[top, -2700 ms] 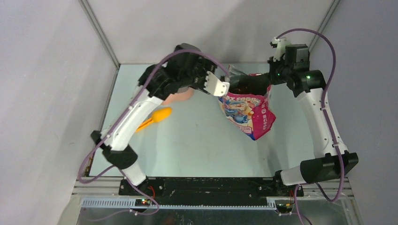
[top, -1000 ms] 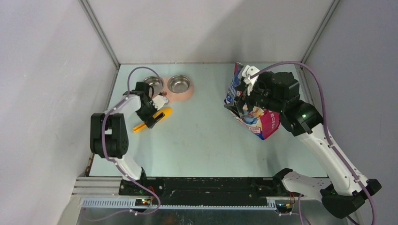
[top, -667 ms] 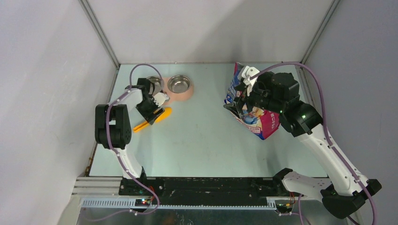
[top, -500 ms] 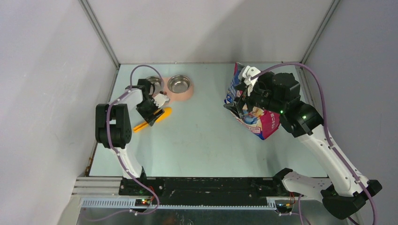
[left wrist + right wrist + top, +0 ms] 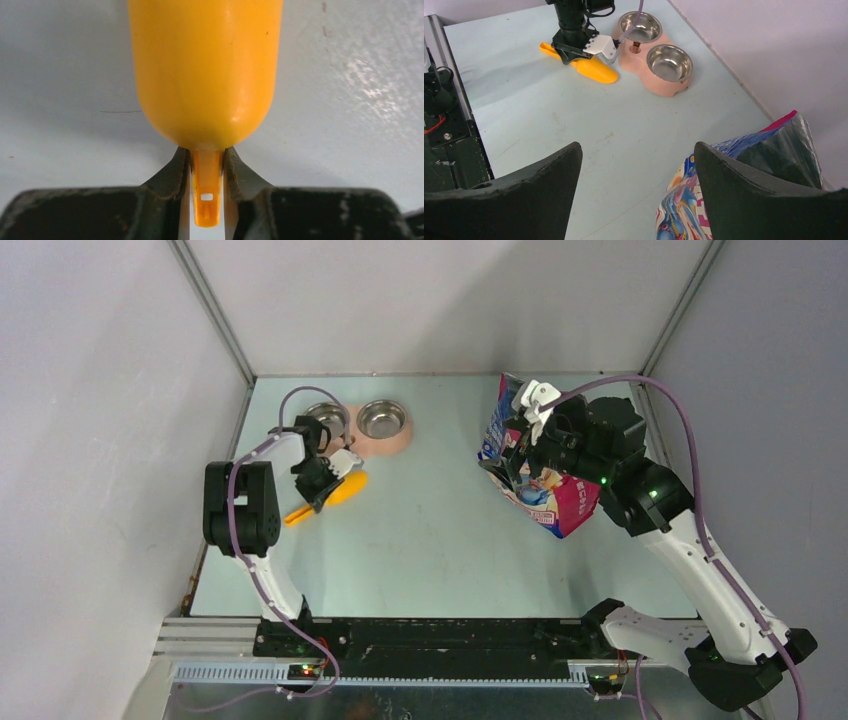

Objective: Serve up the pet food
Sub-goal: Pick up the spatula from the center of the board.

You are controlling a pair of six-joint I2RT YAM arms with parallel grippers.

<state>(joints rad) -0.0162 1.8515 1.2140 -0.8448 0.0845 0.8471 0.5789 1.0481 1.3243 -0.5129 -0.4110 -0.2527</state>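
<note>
The left claw [image 5: 206,172] pinches the scoop [image 5: 205,70] handle, so lift it flat and slow toward the bag [image 5: 560,505] by the wide right claw [image 5: 636,150].

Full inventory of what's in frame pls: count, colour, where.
cat food bag: 1, blue, pink and red, right side of table, under the right gripper
scoop: 1, orange, left side, just near of the feeder
feeder: 1, pink with two steel bowls, far edge, left of centre
table: 1, pale grey-green, under everything
left gripper: 1, black fingers, shut on the scoop's handle
right gripper: 1, black fingers, spread wide at the bag's top
</note>
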